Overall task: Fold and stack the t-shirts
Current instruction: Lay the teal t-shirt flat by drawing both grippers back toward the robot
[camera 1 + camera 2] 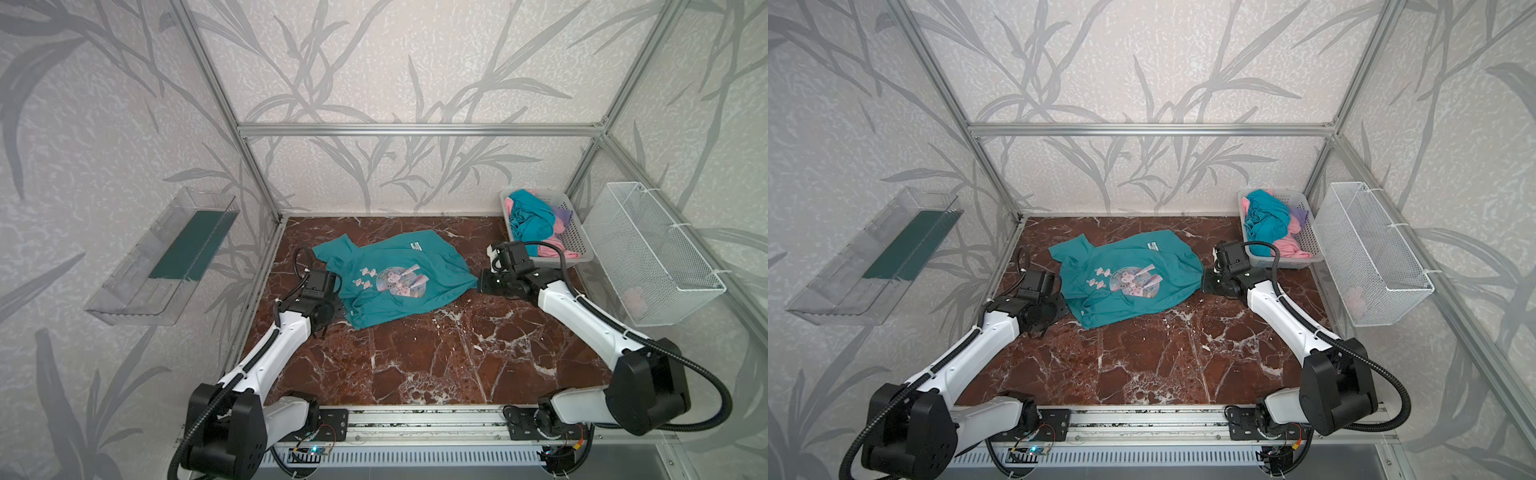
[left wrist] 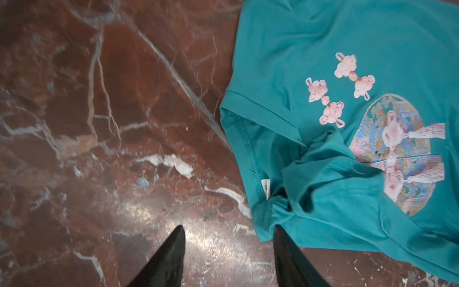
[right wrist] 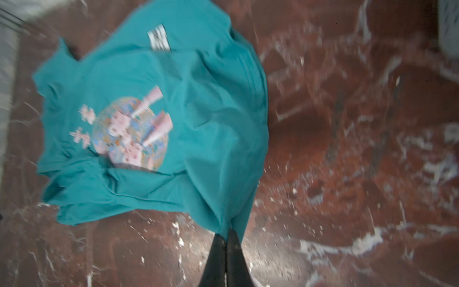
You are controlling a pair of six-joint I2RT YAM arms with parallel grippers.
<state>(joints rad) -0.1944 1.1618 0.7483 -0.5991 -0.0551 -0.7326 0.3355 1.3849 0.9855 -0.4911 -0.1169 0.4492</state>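
A teal t-shirt [image 1: 399, 282] with a round pink print and a white label lies crumpled on the marble table [image 1: 415, 365], left of centre in both top views. My left gripper [image 2: 228, 228] is open at the shirt's left edge. The fingertips are above the hem, and a corner of the shirt reaches in between the fingers. My right gripper [image 3: 224, 234] is shut on a bunched corner of the same teal t-shirt [image 3: 173, 124] at its right side. More t-shirts, teal [image 1: 530, 220], pink [image 1: 555, 249] and lilac [image 1: 563, 214], are heaped in the grey basket [image 1: 577, 245] at the back right.
A white wire basket [image 1: 652, 249] hangs on the right wall beside the grey basket. On the left wall hangs a clear plastic tray [image 1: 162, 257]. Aluminium frame posts stand at the table's back corners. The arm bases sit along the front rail [image 1: 415, 424].
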